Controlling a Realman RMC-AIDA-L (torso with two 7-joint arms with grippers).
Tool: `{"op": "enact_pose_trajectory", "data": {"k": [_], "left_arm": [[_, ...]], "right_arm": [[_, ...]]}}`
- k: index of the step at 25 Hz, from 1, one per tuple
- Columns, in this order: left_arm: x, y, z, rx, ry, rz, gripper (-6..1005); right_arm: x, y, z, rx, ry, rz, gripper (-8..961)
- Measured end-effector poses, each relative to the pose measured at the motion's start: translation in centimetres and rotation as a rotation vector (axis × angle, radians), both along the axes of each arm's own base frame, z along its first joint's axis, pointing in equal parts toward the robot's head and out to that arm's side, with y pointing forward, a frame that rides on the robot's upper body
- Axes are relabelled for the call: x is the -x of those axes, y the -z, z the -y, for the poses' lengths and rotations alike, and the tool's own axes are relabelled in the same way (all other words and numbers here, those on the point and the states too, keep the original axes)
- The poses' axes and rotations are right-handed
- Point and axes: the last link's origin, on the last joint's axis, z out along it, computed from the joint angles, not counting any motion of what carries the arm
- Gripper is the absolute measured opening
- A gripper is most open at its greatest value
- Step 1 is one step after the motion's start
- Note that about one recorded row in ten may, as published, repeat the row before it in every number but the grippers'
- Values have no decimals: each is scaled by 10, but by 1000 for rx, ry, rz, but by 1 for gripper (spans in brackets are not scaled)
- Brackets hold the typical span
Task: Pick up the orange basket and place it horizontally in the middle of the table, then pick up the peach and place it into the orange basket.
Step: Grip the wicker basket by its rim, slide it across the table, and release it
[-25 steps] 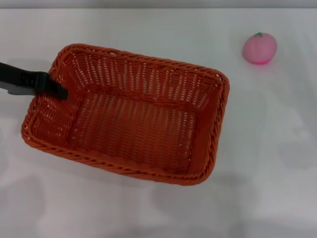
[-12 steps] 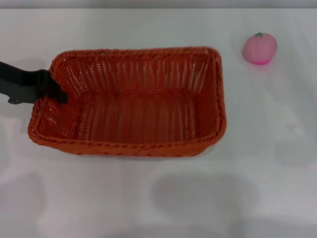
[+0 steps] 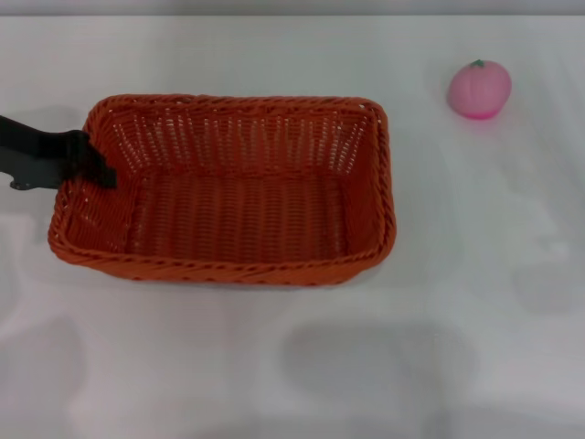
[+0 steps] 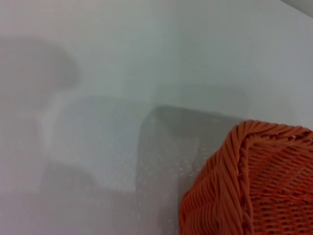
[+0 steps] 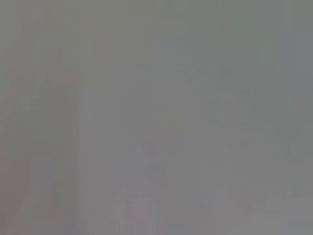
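Observation:
The orange basket (image 3: 228,192) lies with its long side across the white table (image 3: 292,366), left of centre in the head view. My left gripper (image 3: 91,165) reaches in from the left edge and is shut on the basket's left rim. A corner of the basket (image 4: 254,186) shows at the lower right of the left wrist view. The pink peach (image 3: 479,89) sits alone at the far right of the table, well apart from the basket. My right gripper is out of view; its wrist view is plain grey.
Bare white tabletop (image 3: 457,274) surrounds the basket on the near side and to the right. The table's far edge (image 3: 292,15) runs along the top of the head view.
The basket has been turned from a slanted lie to square with the table and shifted slightly left. My left gripper kept its hold on the rim. The peach stayed put.

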Motion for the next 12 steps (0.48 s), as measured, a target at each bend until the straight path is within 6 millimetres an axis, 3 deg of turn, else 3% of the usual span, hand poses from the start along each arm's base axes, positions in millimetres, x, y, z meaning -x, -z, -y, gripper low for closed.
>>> {"op": "enact_pose_trajectory", "data": {"k": [12], "left_arm": [[5, 7, 0, 5, 2, -1, 183]], "right_arm": [[0, 1, 1, 7, 1, 2, 769]]}}
